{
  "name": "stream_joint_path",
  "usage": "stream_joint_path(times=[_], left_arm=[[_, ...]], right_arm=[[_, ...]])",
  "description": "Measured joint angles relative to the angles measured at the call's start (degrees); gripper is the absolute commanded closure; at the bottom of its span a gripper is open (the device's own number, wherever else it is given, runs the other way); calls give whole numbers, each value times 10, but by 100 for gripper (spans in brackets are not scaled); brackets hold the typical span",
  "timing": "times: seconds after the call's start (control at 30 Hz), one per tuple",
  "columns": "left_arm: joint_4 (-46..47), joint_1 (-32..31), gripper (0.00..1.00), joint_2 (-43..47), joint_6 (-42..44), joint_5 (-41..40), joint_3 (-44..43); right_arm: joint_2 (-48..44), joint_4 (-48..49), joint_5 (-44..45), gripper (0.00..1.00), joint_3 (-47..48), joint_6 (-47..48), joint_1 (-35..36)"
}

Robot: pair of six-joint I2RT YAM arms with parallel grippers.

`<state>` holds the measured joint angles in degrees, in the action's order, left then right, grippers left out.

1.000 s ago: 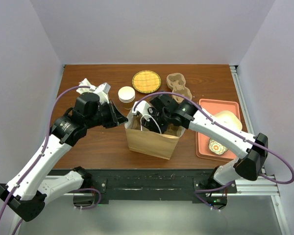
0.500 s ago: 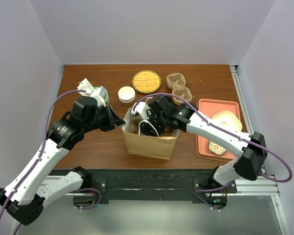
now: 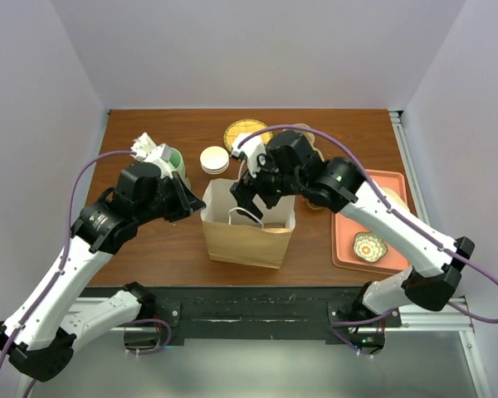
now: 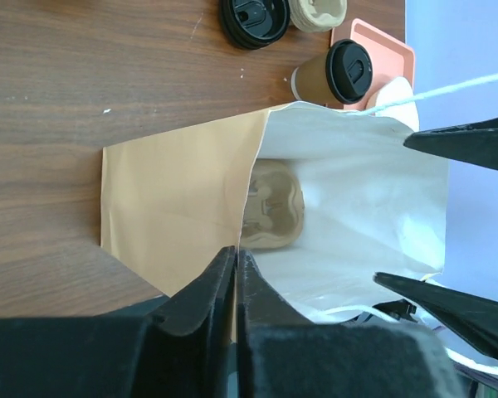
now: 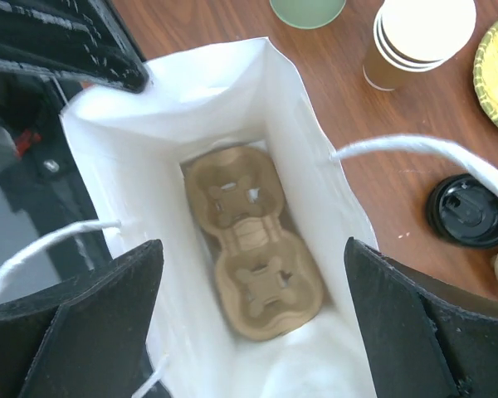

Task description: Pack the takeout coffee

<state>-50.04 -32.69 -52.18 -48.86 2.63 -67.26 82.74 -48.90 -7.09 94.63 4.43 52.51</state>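
The takeout coffee (image 4: 336, 75), a brown cup with a black lid, stands on the table beyond the brown paper bag (image 3: 245, 236), beside the orange tray; the top view hides it behind my right arm. The bag stands upright and open, white inside. A pulp cup carrier (image 5: 253, 249) lies flat on its bottom. My left gripper (image 4: 234, 255) pinches the bag's left rim, with the paper wall between its almost closed fingers. My right gripper (image 5: 257, 323) hovers over the bag's mouth (image 3: 253, 197), open wide and holding nothing.
A loose black lid (image 4: 253, 16) and a second carrier (image 4: 318, 10) lie behind the bag. The pale green cup (image 3: 173, 157), a stack of paper cups (image 3: 214, 159) and a yellow plate (image 3: 242, 131) stand at the back. The orange tray (image 3: 349, 249) is at the right.
My right gripper has risen out of the bag and opened wide, leaving the carrier inside. The bag has shifted slightly left, with my left gripper still on its rim.
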Motion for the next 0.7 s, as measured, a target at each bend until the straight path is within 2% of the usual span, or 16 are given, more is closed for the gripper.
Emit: stream_joint_path(times=[0.1,0.13,0.23,0.37,0.47,0.57,0.6,0.63,0.7], left_arm=[[-3,0,47,-2,4,2,-15],[-3,0,45,-5,7,2,-22],[-5,0,42,-22,28,1,-47],[-5,0,45,-53,61,-1,-65],[-10,0,50,-76,78,-2,-65],[-17,0,81,-97,92,-4,-65],[-18,0,95,-103,96,-4,-65],[-19,0,99,-108,101,-5,-66],[-33,0,100,-117,110,-13,-80]], right_arm=[[-5,-15,13,7,22,-44,0],[-5,-19,24,7,34,-66,0],[-4,-48,64,8,85,-136,0],[-5,-91,135,14,169,-225,0],[-15,-138,195,16,194,-287,0],[-27,-185,238,20,174,-330,0],[-33,-199,250,23,155,-343,0],[-37,-210,257,25,139,-353,0],[-37,-228,265,27,118,-366,0]])
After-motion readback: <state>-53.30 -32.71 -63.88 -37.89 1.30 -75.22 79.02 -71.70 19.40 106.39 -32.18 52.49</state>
